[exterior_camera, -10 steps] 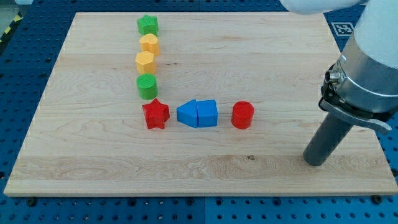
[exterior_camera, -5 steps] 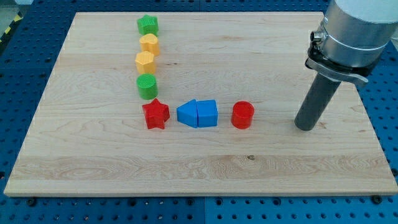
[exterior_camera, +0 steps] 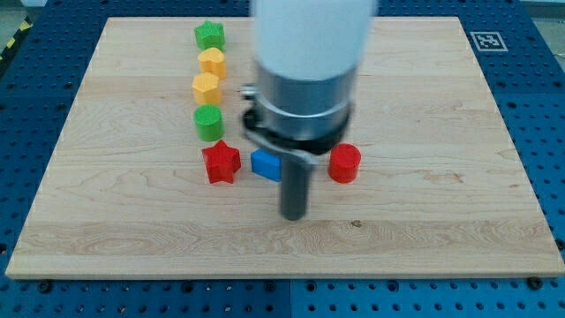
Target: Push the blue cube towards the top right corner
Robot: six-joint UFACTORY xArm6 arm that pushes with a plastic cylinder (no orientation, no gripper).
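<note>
- The pale wooden bench [exterior_camera: 424, 106] lies on a blue perforated base [exterior_camera: 26, 97]; a fiducial marker [exterior_camera: 488, 41] sits at the view's top right.
- My tip [exterior_camera: 293, 215], a bare rod holding nothing, now stands just below the blue cube, having swept in from the view's right.
- The blue cube is hidden behind the rod; only the blue wedge-shaped block [exterior_camera: 265, 164] shows, between the red star block [exterior_camera: 221, 162] and the red cylinder [exterior_camera: 344, 163].

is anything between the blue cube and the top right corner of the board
The blue cube is hidden behind my rod, so only the other blue block shows beside it. My tip sits just below where the cube was. The red cylinder stands to the cube's right, beside the diagonal rather than on it; no block lies toward that corner.
</note>
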